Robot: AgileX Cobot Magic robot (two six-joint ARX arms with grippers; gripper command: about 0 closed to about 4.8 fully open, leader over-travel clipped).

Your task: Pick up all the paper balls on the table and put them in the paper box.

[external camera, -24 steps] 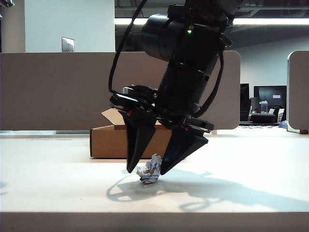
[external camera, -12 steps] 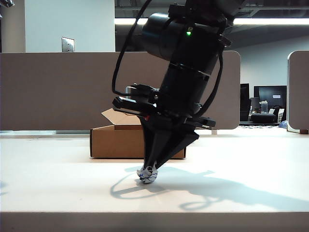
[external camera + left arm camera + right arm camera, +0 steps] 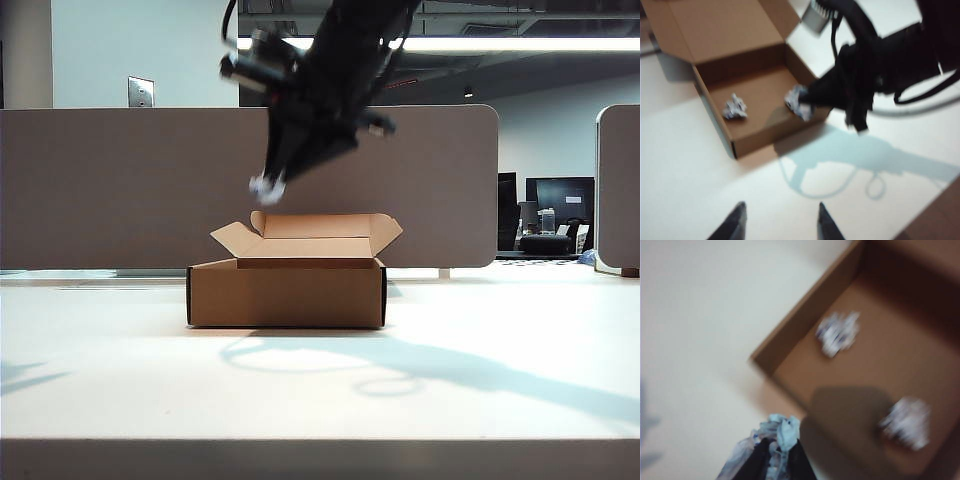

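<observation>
Black right claw [image 3: 268,186] pinching paper ball [image 3: 771,440] above paper box [image 3: 286,293] | left claw [image 3: 779,220] wide

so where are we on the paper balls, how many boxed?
Done: two paper balls lie on the floor of the paper box. In hand: the right gripper is shut on the third paper ball, held in the air above the box. Left: release it into the box. No other ball shows on the table. The left gripper is open, holding nothing, over the table near the box.
</observation>
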